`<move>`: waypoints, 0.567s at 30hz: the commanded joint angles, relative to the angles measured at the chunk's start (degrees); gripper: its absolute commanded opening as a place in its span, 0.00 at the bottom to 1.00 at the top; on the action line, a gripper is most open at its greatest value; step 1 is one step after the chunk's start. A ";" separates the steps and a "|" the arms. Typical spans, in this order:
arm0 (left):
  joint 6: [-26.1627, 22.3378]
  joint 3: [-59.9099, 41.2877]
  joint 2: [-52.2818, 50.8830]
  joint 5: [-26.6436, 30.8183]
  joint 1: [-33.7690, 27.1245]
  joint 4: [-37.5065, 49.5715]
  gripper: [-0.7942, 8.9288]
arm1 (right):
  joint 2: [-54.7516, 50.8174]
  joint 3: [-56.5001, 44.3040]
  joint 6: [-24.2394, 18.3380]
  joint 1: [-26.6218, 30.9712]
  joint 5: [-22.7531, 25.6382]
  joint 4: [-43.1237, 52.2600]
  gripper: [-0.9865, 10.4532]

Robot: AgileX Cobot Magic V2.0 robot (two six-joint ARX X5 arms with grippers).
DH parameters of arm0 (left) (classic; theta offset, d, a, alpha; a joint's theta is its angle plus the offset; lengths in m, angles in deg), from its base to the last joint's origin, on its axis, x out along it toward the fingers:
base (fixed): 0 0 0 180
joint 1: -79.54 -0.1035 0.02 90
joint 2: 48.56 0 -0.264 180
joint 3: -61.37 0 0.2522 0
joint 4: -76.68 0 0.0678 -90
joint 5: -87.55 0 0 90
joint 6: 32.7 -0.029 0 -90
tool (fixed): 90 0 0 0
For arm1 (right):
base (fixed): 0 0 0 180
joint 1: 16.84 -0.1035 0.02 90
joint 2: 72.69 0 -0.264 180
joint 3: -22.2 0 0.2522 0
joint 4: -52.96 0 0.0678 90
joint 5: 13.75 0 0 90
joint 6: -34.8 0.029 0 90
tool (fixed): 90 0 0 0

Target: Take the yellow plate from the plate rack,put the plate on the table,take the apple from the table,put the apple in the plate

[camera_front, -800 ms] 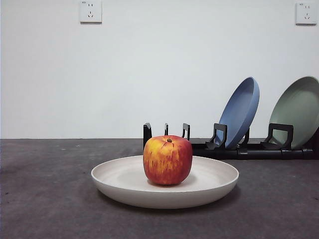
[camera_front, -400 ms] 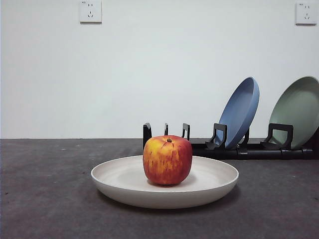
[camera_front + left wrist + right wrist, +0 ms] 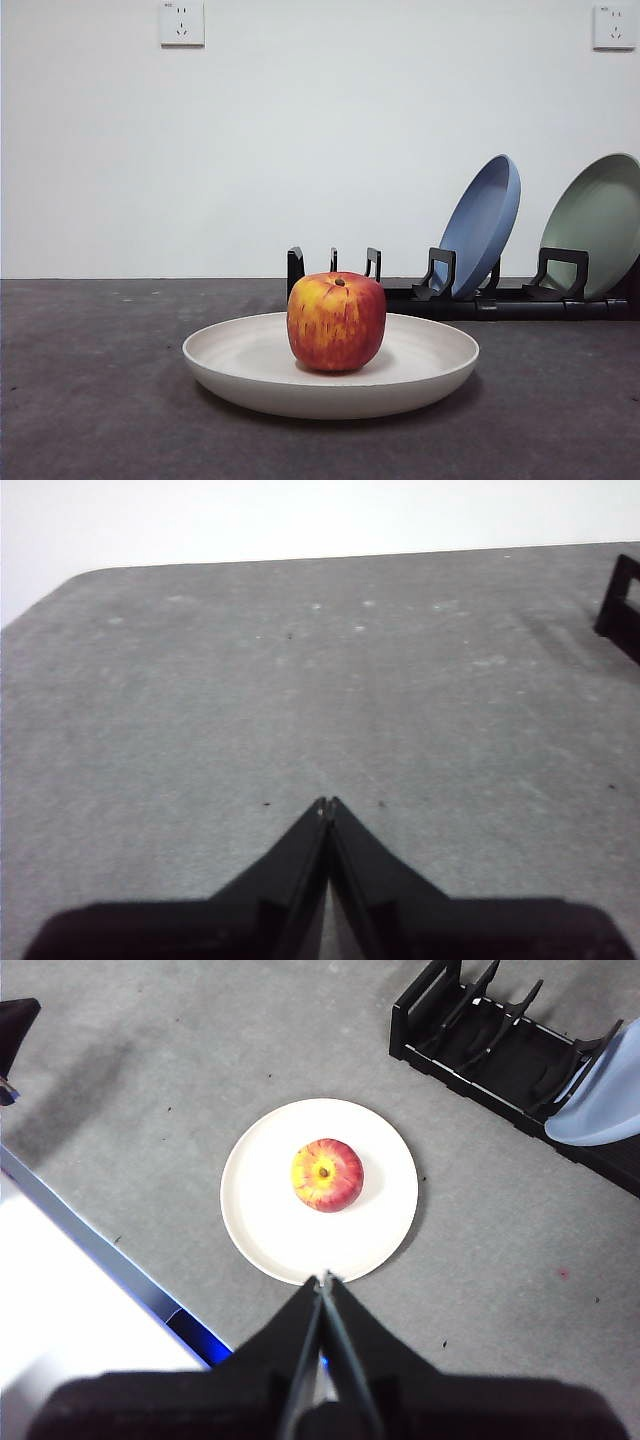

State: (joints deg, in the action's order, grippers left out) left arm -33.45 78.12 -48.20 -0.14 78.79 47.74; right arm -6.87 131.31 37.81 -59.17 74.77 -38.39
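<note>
Matte plate (image 3: 420,370), glossy apple (image 3: 336,322) (streaked), rough table (image 3: 90,400).

**Colours and surface patterns of the scene**

The apple (image 3: 336,320) is red with yellow-orange vertical streaks, yellowest at its 11 o'clock shoulder, and has a dark stem dimple. The yellow plate (image 3: 420,375) is plain matte cream, unpatterned. The table (image 3: 90,400) is dark grey, mottled with faint pale flecks. The plate rack (image 3: 500,303) is uniformly black. At 2 o'clock from the apple stands a blue plate (image 3: 485,222); at 3 o'clock, a pale green plate (image 3: 598,222). The wall (image 3: 300,130) is white. Both grippers, left (image 3: 327,802) and right (image 3: 325,1278), are black.
</note>
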 commanded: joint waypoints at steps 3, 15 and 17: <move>1.40 -0.68 0.00 -2.25 -0.17 0.07 0.08 | 0.02 0.07 -0.04 -0.04 0.07 -1.27 0.09; 1.40 -0.68 1.36 -2.34 -0.17 0.04 0.08 | 0.02 0.07 -0.04 -0.04 0.07 -1.27 0.09; 1.40 -0.68 1.57 -2.34 -0.17 0.04 0.08 | 0.02 0.07 -0.04 -0.04 0.07 -1.27 0.09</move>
State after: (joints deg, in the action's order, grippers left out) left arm -32.58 78.12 -46.67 -2.22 78.79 47.57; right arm -6.87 131.31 37.81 -59.17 74.77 -38.39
